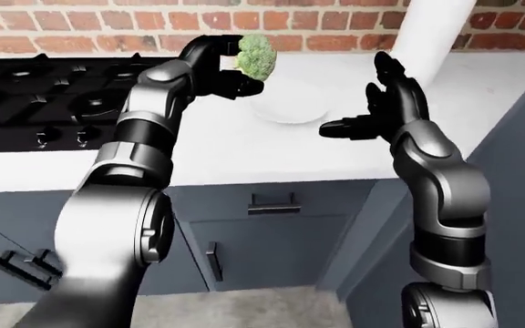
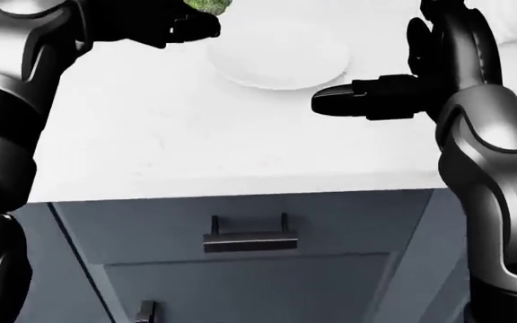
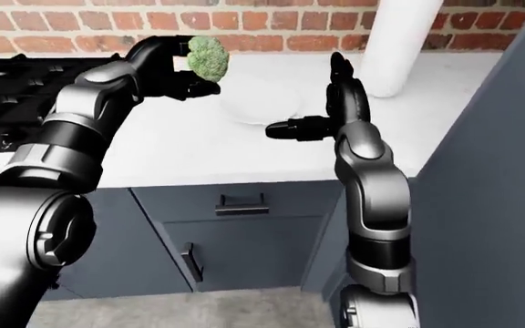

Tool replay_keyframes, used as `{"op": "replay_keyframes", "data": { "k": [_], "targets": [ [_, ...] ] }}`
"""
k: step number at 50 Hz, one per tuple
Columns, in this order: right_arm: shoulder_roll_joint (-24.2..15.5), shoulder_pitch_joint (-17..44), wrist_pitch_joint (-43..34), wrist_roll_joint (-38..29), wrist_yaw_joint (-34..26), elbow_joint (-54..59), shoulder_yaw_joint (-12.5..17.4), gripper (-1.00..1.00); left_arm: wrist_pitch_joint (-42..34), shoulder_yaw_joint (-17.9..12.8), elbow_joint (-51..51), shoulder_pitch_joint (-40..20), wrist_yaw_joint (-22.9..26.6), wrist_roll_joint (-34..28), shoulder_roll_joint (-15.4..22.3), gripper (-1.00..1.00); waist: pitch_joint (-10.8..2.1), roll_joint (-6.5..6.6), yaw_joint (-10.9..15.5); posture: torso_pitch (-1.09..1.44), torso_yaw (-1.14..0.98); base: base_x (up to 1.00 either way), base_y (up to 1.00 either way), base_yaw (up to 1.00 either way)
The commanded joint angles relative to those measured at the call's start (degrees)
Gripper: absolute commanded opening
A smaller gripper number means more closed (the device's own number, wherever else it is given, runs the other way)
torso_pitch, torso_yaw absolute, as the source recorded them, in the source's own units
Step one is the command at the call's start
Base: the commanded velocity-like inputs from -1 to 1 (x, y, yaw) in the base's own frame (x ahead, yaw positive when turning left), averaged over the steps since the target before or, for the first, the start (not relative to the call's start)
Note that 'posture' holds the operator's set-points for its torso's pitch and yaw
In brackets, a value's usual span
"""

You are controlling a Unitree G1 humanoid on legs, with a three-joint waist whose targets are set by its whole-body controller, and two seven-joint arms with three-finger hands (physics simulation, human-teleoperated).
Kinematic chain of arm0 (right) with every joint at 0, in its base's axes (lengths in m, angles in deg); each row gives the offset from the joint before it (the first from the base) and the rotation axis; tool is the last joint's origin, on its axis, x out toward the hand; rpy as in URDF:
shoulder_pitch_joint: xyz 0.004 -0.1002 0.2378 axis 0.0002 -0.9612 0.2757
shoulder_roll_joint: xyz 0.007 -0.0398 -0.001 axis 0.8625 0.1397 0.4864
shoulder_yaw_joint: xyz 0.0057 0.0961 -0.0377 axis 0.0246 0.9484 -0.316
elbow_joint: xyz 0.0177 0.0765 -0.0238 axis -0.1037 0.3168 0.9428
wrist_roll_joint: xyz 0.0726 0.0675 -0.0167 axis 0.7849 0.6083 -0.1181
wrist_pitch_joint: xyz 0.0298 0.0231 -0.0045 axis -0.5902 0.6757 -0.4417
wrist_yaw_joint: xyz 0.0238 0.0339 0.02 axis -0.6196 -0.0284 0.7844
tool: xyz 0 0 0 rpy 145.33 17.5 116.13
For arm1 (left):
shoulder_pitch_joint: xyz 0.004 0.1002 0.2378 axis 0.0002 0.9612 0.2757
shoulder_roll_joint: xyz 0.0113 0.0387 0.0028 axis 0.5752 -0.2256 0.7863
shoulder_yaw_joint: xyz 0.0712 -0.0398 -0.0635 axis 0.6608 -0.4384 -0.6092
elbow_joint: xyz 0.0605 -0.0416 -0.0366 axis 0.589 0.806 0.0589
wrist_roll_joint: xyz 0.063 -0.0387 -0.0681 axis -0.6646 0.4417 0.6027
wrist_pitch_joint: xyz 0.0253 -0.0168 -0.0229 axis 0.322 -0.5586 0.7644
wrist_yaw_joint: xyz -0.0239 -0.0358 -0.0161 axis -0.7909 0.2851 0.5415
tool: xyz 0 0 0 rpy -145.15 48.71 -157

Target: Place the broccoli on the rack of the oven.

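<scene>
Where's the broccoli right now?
The broccoli is gripped in the left hand, upper middle of the left-eye view, raised above the counter beside the white plate.

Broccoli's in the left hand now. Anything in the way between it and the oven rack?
The left hand holds the broccoli above the counter. No oven rack shows in any view, so the path cannot be judged.

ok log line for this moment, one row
stage: carrying | left hand: shut on broccoli, lifted over counter | right hand: open, empty | white plate: empty | oven: not in view
</scene>
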Motion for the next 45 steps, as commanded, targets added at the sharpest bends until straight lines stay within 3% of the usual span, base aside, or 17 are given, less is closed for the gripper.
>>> {"op": "replay_keyframes", "data": {
  "k": [1, 3, 5, 7, 8, 12, 21, 23, 24, 25, 28, 36, 38, 39, 40, 42, 45],
  "targets": [
    [-0.6, 2.1, 2.3, -0.2, -0.1, -1.7, 0.3, 1.00, 2.1, -0.8, -3.0, -3.4, -0.4, 0.8, 1.0, -0.18, -2.26, 0.77, 0.1, 0.00, 0.00, 0.00, 0.00, 1.00],
    [-0.5, 2.0, 2.7, -0.3, -0.1, -1.4, 0.3, 1.00, 2.3, -0.8, -2.8, -3.3, -0.4, 0.9, 1.1, -0.18, -2.73, 0.25, 0.1, 0.00, 0.00, 0.00, 0.00, 1.00],
    [-0.5, 2.1, 2.4, -0.3, -0.2, -1.6, 0.3, 1.00, 2.1, -0.9, -2.8, -3.3, -0.4, 1.0, 1.0, -0.18, -1.99, -1.01, 0.1, 0.00, 0.00, 0.00, 0.00, 1.00],
    [-0.5, 2.0, 2.5, -0.3, -0.3, -1.6, 0.4, 1.00, 2.0, -0.9, -2.9, -3.5, -0.5, 1.0, 1.0, -0.18, -1.29, -3.23, 0.1, 0.00, 0.00, 0.00, 0.00, 1.00],
    [-0.5, 2.0, 2.3, -0.3, -0.3, -1.7, 0.4, 1.00, 1.9, -0.9, -2.9, -3.6, -0.6, 1.1, 1.1, -0.18, -1.82, -5.23, 0.1, 0.00, 0.00, 0.00, 0.00, 1.00],
    [-0.6, 1.8, 2.5, -0.4, -0.5, -1.7, 0.4, 1.00, 1.7, -0.8, -3.1, -3.5, -0.6, 1.1, 1.1, -0.18, -1.76, -4.48, 0.9, 0.00, 0.00, 0.00, 0.00, 1.00],
    [-0.9, 2.7, 1.1, -0.5, -0.9, -2.3, 0.3, 1.00, 1.7, -1.1, -3.0, -3.7, -0.9, 1.5, 1.4, -0.18, -2.00, 1.89, 0.1, 0.00, 0.00, 0.00, 0.00, 1.00],
    [-0.9, 2.9, 1.2, -0.5, -1.0, -2.0, 0.4, 1.00, 1.6, -1.1, -2.9, -3.9, -0.9, 1.6, 1.4, -0.18, -2.52, 4.68, 0.1, 0.00, 0.00, 0.00, 0.00, 1.00],
    [-0.9, 3.0, 1.3, -0.6, -1.0, -1.9, 0.3, 1.00, 1.6, -1.1, -2.9, -3.9, -0.9, 1.6, 1.4, -0.18, -3.41, 7.17, 0.6, 0.00, 0.00, 0.00, 0.00, 1.00],
    [-0.9, 3.1, 1.2, -0.6, -1.0, -1.9, 0.4, 1.00, 1.7, -1.0, -2.9, -3.9, -0.9, 1.7, 1.4, -0.18, -2.21, 4.85, 0.6, 0.00, 0.00, 0.00, 0.00, 1.00],
    [-0.7, 2.5, 1.7, -0.6, -1.0, -1.9, 0.3, 1.00, 1.6, -1.0, -2.8, -4.2, -0.9, 1.6, 1.5, -0.18, -3.16, 3.14, 1.4, 0.00, 0.00, 0.00, 0.00, 1.00],
    [-0.4, 2.2, 1.8, -0.9, -1.0, -1.8, 0.1, 1.00, 1.5, -1.2, -2.6, -4.4, -0.9, 1.9, 2.0, -0.18, -0.80, -2.51, 0.6, 0.00, 0.00, 0.00, 0.00, 1.00],
    [-0.3, 2.1, 2.2, -1.0, -1.1, -1.4, -0.1, 1.00, 1.6, -1.2, -2.5, -4.3, -0.9, 1.9, 2.1, -0.17, -1.63, -5.44, 0.7, 0.00, 0.00, 0.00, 0.00, 1.00],
    [-0.1, 2.1, 2.1, -1.0, -1.1, -1.5, -0.1, 1.00, 1.7, -1.3, -2.5, -4.2, -0.9, 2.0, 2.2, -0.18, -3.64, -7.33, 0.4, 0.00, 0.00, 0.00, 0.00, 1.00],
    [-0.1, 2.0, 2.1, -1.0, -1.1, -1.5, -0.1, 1.00, 1.6, -1.3, -2.6, -4.1, -0.9, 2.0, 2.2, -0.18, -1.32, -4.43, 0.0, 0.00, 0.00, 0.00, 0.00, 1.00],
    [-0.1, 2.1, 2.1, -1.1, -1.1, -1.6, 0.0, 1.00, 1.4, -1.4, -2.7, -4.3, -0.9, 2.1, 2.4, -0.18, -1.66, -4.71, 0.6, 0.00, 0.00, 0.00, 0.00, 1.00],
    [0.0, 2.1, 1.8, -1.1, -1.1, -1.8, 0.0, 1.00, 1.5, -1.4, -2.7, -4.2, -0.9, 2.2, 2.3, -0.19, -2.01, -3.00, 0.6, 0.00, 0.00, 0.00, 0.00, 1.00]
  ]
}}
